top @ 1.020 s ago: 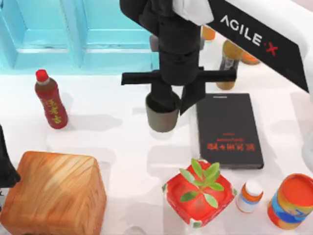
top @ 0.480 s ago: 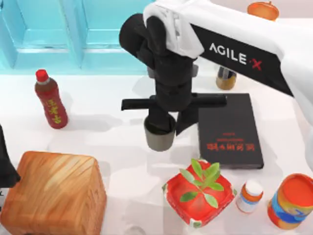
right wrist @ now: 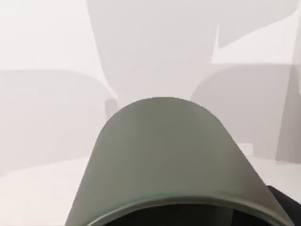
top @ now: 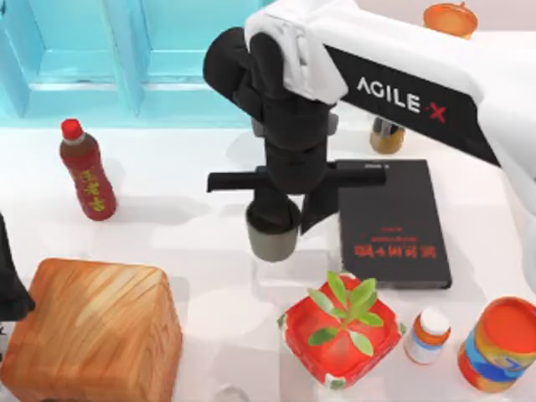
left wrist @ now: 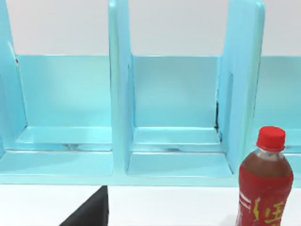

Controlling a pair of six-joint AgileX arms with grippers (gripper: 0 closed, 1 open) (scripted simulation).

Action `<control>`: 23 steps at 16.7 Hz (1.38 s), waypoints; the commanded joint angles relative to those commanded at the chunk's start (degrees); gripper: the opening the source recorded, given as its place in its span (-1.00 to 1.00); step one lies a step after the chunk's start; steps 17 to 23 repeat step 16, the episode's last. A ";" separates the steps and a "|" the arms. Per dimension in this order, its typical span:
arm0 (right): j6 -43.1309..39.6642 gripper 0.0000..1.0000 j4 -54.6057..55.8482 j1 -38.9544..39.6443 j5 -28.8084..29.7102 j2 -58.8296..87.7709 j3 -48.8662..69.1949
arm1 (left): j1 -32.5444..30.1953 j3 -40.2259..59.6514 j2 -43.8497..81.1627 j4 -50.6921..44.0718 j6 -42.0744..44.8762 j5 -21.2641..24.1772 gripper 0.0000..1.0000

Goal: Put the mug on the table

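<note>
Mug [top: 272, 241] sits upright near table [top: 193, 243] centre, mouth up, long axis vertical. Right hand [top: 289, 213] comes straight down from above w/ one finger inside the rim and one outside, closed on the wall. Black book [top: 391, 222] lies just beside to the right, red plant pot [top: 339, 335] near the front; open white room to the left, toward the red-capped bottle [top: 86, 170]. Left arm [top: 10, 276] parked at left edge.

A turquoise cabinet [left wrist: 141, 117] with open compartments split by upright dividers stood at the back of the white tabletop [left wrist: 188, 207]. A bottle of reddish-brown drink [left wrist: 264, 188], red-capped with a red label, stood upright in front of it. A dark wedge [left wrist: 91, 212] showed at the lower edge.
</note>
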 joint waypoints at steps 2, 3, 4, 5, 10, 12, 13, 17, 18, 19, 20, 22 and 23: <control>0.00 -0.25 0.00 0.00 0.00 0.00 0.00 | 0.00 0.00 0.00 0.00 0.00 0.00 1.00; 0.00 -0.10 0.00 0.00 0.00 0.00 0.00 | 0.00 0.00 0.00 0.00 0.00 0.00 1.00; 0.00 0.06 0.00 0.00 0.00 0.00 0.00 | 0.00 0.00 0.00 0.00 0.00 0.00 1.00; 0.00 0.21 0.00 0.00 0.00 0.00 0.00 | 0.00 0.00 0.00 0.00 0.00 0.00 1.00; 0.00 0.96 0.00 0.00 0.00 0.00 0.00 | 0.00 0.00 0.00 0.00 0.00 0.00 1.00; 0.00 1.00 0.00 0.00 0.00 0.00 0.00 | 0.00 0.00 0.00 0.00 0.00 0.00 1.00; 0.00 1.00 0.00 0.00 0.00 0.00 0.00 | 0.00 0.00 0.00 0.00 0.00 0.00 1.00; 0.00 1.00 0.00 0.00 0.00 0.00 0.00 | 0.00 0.00 0.00 0.00 0.00 0.00 1.00; 0.00 1.00 0.00 0.00 0.00 0.00 0.00 | 0.00 0.00 0.00 0.00 0.00 0.00 1.00; 0.00 1.00 0.00 0.00 0.00 0.00 0.00 | 0.00 0.00 0.00 0.00 0.00 0.00 1.00; 0.00 1.00 0.00 0.00 0.00 0.00 0.00 | 0.00 0.00 0.00 0.00 0.00 0.00 1.00; 0.00 1.00 0.00 0.00 0.00 0.00 0.00 | 0.00 0.00 0.00 0.00 0.00 0.00 1.00; 0.00 1.00 0.00 0.00 0.00 0.00 0.00 | 0.00 0.00 0.00 0.00 0.00 0.00 1.00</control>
